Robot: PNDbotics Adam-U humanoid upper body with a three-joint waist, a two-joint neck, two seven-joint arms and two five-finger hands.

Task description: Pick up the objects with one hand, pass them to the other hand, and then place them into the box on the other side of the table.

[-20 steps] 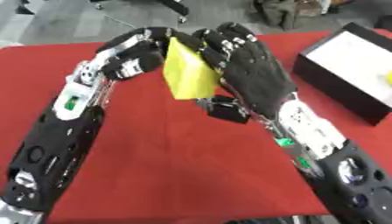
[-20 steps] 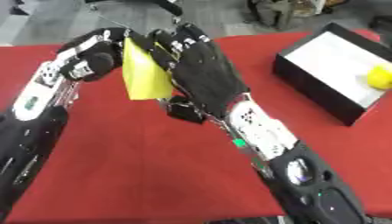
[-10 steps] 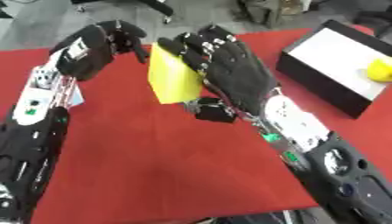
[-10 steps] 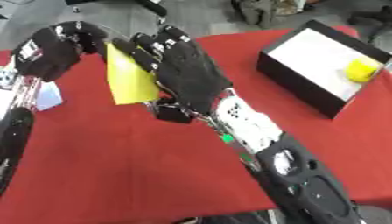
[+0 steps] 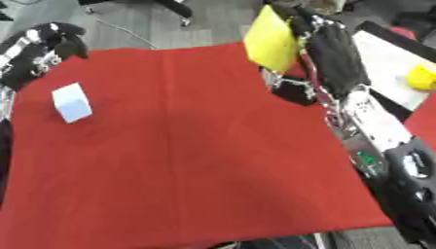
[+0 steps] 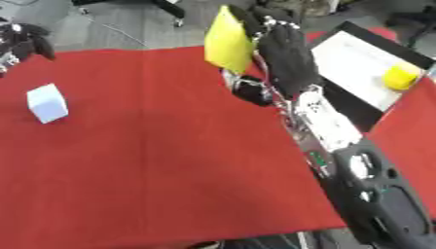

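Observation:
My right hand (image 5: pixel 334 57) holds a chunky yellow block (image 5: pixel 272 39) upright above the far right part of the red cloth, fingers behind it and thumb below. It is close to the black box with a white floor (image 6: pixel 351 57), where a yellow round thing (image 6: pixel 400 77) lies. My left hand (image 5: pixel 49 43) hangs at the far left edge, fingers relaxed and holding nothing. On the cloth at the left, just below that hand, stands a small white cube (image 5: pixel 71 102).
The red cloth (image 5: pixel 187 155) covers the table up to its near edge. Beyond the far edge are grey floor and chair legs (image 5: pixel 174 7). My right forearm (image 5: pixel 374 141) runs along the cloth's right edge.
My left hand has let go of the yellow block and drawn back to the far left. The right hand alone has carried the block right, toward the box. The view has also shifted.

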